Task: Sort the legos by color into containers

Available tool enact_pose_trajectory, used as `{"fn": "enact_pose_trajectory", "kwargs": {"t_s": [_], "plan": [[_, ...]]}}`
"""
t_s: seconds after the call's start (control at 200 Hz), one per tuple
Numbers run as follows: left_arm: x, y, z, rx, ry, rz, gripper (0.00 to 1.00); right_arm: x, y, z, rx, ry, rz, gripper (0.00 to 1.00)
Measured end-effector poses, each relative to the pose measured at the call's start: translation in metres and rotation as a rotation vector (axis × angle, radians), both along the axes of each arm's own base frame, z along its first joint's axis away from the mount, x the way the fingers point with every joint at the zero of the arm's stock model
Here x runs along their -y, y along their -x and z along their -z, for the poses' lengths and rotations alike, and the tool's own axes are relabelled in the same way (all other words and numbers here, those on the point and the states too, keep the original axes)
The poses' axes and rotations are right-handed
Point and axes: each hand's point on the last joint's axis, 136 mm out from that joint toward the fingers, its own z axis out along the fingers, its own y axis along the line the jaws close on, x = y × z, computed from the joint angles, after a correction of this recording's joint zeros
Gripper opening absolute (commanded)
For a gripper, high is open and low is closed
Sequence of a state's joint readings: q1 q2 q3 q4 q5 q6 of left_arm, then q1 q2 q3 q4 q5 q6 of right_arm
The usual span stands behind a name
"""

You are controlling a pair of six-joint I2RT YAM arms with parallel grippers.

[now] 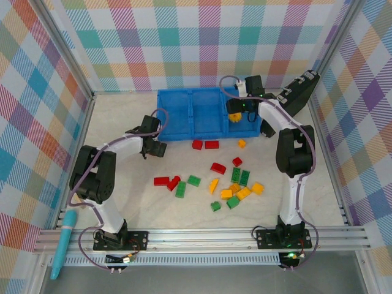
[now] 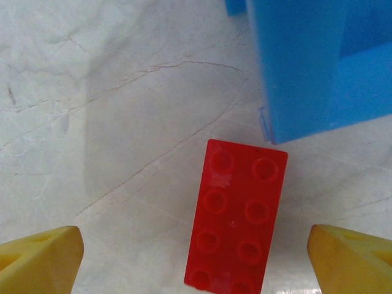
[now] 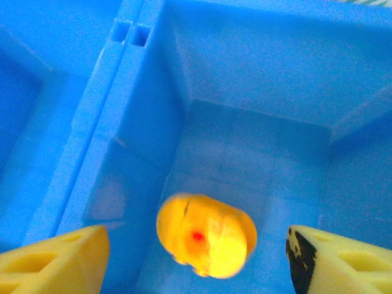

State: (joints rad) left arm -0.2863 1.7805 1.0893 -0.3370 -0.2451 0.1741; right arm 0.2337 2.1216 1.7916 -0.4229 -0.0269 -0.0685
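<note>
Red brick (image 2: 236,217) lay flat, studs up, on the table (image 2: 92,122), just beside the front-left corner of the blue tray (image 2: 306,67). It sat between the spread fingers of the left gripper (image 2: 193,245), touching neither. Other legos (image 1: 228,184) lay scattered across the table's middle. The right gripper (image 3: 196,248) hung spread over the tray's right compartment, with a blurred yellow lego (image 3: 205,236) inside, unheld.

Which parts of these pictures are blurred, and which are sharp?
Right wrist view: the yellow lego in the blue tray compartment is smeared, its edges soft. Left wrist view: the red brick is sharp, studs clear. Top view: evenly lit, no strong glare.
</note>
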Motion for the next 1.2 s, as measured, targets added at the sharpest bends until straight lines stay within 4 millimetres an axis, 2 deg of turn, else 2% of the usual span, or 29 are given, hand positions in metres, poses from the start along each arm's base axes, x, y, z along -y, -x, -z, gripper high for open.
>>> {"fn": "enact_pose_trajectory", "kwargs": {"t_s": [0.13,0.245,0.42,0.565,0.69,0.755,0.845,0.99,1.105,1.2], "plan": [[0.002,-0.006,0.011,-0.025,-0.006,0.007,0.85,-0.005,0.005,-0.001,-0.014,-0.003,-0.014,0.79],[0.004,-0.007,0.014,-0.040,0.009,0.009,0.76,-0.010,0.012,-0.012,-0.011,-0.006,-0.028,0.79],[0.008,-0.007,0.018,-0.059,0.034,0.014,0.65,-0.013,0.024,-0.055,0.050,-0.022,-0.038,0.80],[0.014,-0.005,0.021,-0.076,0.068,0.019,0.52,-0.010,0.047,-0.094,0.107,-0.043,-0.036,0.80],[0.018,-0.003,0.023,-0.086,0.105,-0.003,0.45,-0.002,0.071,-0.106,0.108,-0.060,-0.016,0.81],[0.019,-0.002,0.024,-0.091,0.123,-0.017,0.41,0.002,0.085,-0.103,0.083,-0.067,0.001,0.81],[0.021,0.000,0.025,-0.099,0.140,-0.033,0.36,0.010,0.108,-0.089,0.020,-0.074,0.041,0.81],[0.025,0.003,0.024,-0.105,0.154,-0.054,0.30,0.030,0.166,-0.055,-0.122,-0.086,0.143,0.82],[0.026,0.006,0.023,-0.106,0.151,-0.068,0.29,0.041,0.206,-0.038,-0.221,-0.113,0.227,0.82],[0.029,0.019,0.022,-0.136,0.144,-0.074,0.28,0.049,0.236,-0.019,-0.296,-0.144,0.302,0.82]]}}
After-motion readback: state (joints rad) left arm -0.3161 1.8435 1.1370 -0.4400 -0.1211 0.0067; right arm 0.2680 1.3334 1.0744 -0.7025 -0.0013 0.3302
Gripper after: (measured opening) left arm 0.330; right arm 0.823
